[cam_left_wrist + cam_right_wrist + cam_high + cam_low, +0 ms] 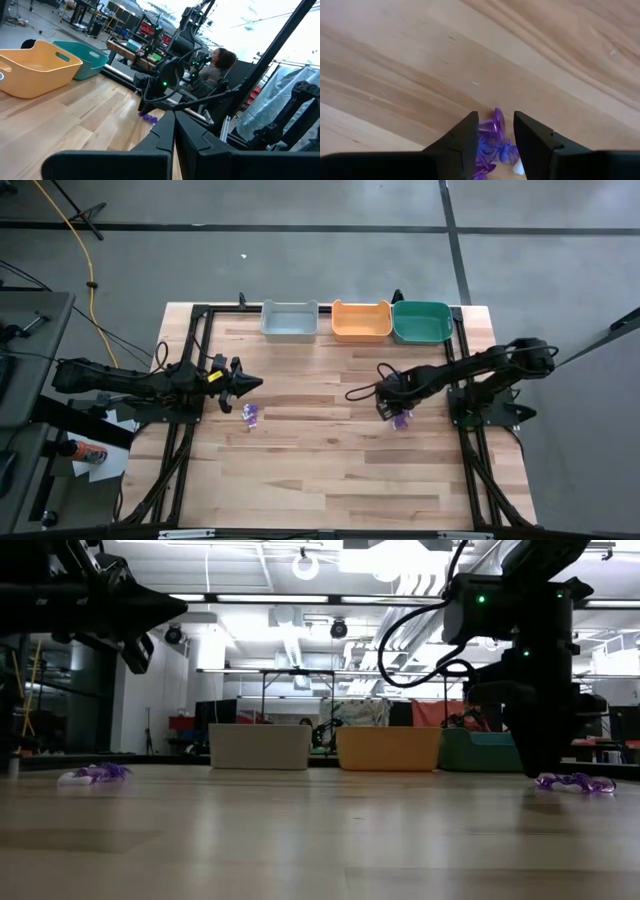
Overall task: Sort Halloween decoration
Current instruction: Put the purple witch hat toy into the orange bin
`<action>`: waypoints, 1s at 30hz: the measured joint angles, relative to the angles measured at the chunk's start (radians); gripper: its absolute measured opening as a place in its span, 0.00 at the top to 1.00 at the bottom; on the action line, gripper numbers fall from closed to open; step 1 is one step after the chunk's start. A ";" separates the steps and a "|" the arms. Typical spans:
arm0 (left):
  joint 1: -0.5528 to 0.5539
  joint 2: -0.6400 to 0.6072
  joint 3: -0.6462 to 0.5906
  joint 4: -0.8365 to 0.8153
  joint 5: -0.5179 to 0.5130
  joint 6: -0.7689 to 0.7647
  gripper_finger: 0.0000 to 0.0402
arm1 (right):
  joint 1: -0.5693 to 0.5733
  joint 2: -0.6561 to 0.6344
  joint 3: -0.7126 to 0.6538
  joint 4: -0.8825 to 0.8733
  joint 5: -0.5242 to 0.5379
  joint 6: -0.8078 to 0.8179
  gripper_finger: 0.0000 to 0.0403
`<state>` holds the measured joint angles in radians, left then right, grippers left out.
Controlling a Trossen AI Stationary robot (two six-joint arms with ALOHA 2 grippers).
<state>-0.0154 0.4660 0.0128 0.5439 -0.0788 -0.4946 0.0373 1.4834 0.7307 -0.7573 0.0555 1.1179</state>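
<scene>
The right gripper (494, 142) is lowered to the tabletop (330, 480) near the right edge, roughly midway between the far and near edges. Its fingers (462, 145) stand partly open and straddle a small cluster of purple trinkets (492, 142). The pads sit close on either side of the cluster; whether they already touch it cannot be told from the wrist view. In the low view the cluster lies flat on the wood at the foot of the gripper, part of it spreading out to one side.

A second cluster of purple trinkets (250, 413) lies on the tabletop toward the left edge, well apart from the first.

The left gripper (250, 384) hangs above the tabletop near the left edge, just beyond the second cluster. Its fingers are pressed together with nothing between them.

Three bins stand in a row along the far edge: a grey bin (289, 320), an orange bin (360, 320), and a teal bin (421, 321) nearest the far right corner.
</scene>
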 joint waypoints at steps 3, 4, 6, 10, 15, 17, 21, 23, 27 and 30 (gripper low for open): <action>0.000 0.000 0.000 -0.001 0.000 0.000 1.00 | -0.001 0.000 0.000 -0.001 0.000 -0.001 0.78; 0.000 0.000 0.000 -0.001 0.000 0.000 1.00 | 0.000 0.000 0.000 -0.001 0.000 0.000 0.80; 0.000 0.000 0.000 -0.001 0.000 0.000 1.00 | 0.000 0.004 0.000 -0.001 0.000 -0.001 0.83; 0.000 0.000 0.000 -0.001 0.000 0.000 1.00 | 0.000 0.010 0.000 -0.003 0.008 -0.001 0.86; 0.000 0.000 0.000 -0.002 0.000 0.000 1.00 | -0.001 0.010 0.000 -0.002 0.018 -0.001 0.87; 0.000 0.000 0.000 -0.002 0.000 0.000 1.00 | -0.001 0.010 0.000 -0.002 0.018 -0.001 0.88; 0.000 0.000 0.000 -0.002 0.000 0.000 1.00 | 0.000 0.010 0.000 -0.002 0.018 -0.015 0.94; 0.000 0.000 0.000 -0.002 0.000 0.000 1.00 | 0.000 0.009 0.000 -0.002 0.018 -0.019 0.98; 0.000 0.000 0.000 -0.002 0.000 0.000 1.00 | 0.000 0.009 0.000 -0.006 0.014 -0.019 0.98; 0.000 0.000 0.000 -0.002 0.000 0.000 1.00 | 0.000 0.007 0.000 -0.005 0.014 -0.021 0.99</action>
<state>-0.0156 0.4662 0.0127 0.5423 -0.0785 -0.4947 0.0372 1.4905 0.7307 -0.7625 0.0696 1.0964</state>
